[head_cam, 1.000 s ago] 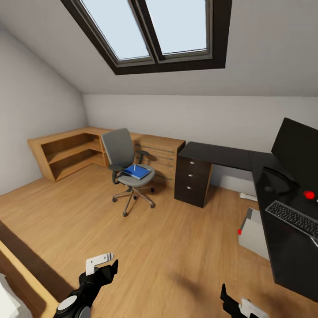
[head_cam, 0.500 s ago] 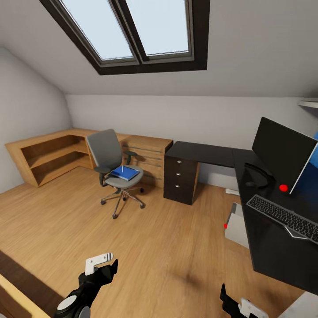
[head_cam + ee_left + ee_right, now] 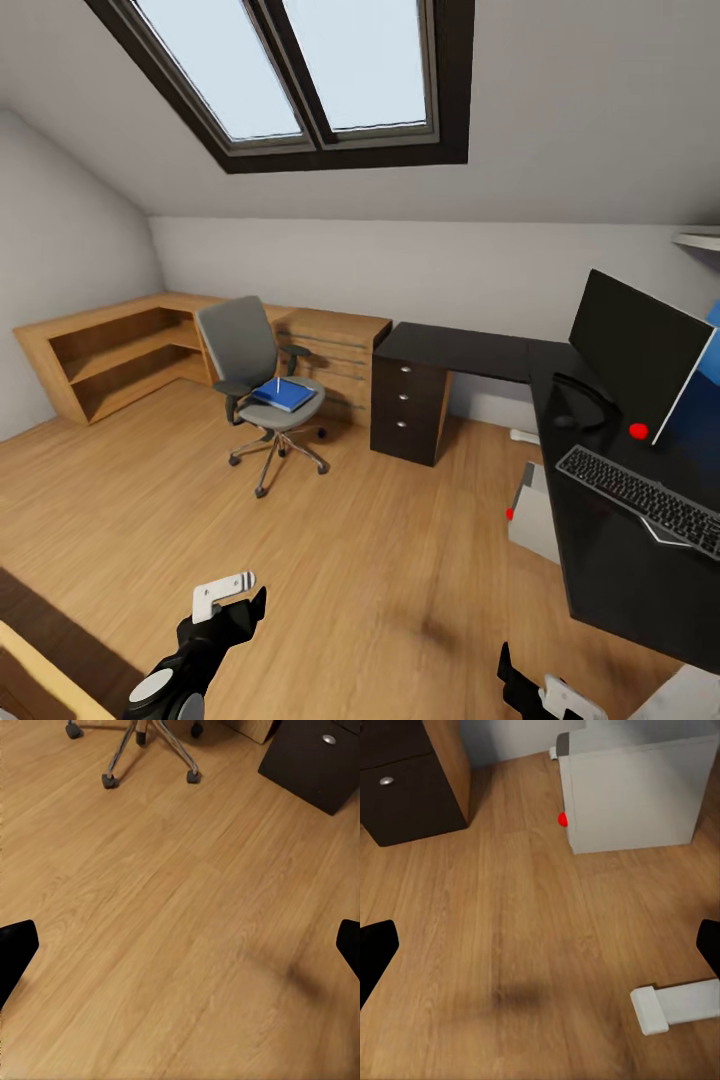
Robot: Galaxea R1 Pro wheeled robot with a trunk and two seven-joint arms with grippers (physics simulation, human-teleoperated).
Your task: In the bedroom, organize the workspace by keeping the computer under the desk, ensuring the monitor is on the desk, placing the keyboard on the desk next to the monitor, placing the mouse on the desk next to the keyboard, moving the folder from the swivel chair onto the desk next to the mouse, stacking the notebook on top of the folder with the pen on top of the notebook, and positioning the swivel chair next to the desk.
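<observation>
An attic bedroom with a wooden floor is seen from the robot's head. The black L-shaped table (image 3: 470,350) stands along the far wall and right side. On it, the monitor (image 3: 632,355) is set upright and the keyboard (image 3: 640,494) lies just in front of it; these two steps are judged done. A grey computer case (image 3: 535,515) is seen on the floor beside the table's edge. The swivel chair (image 3: 262,385) stands apart from the table, with the blue folder (image 3: 283,393) and a pale pen (image 3: 277,385) on its seat, so those steps remain. No mouse can be made out. The left hand (image 3: 232,598) and right hand (image 3: 535,690) are held low, both open wide and empty.
</observation>
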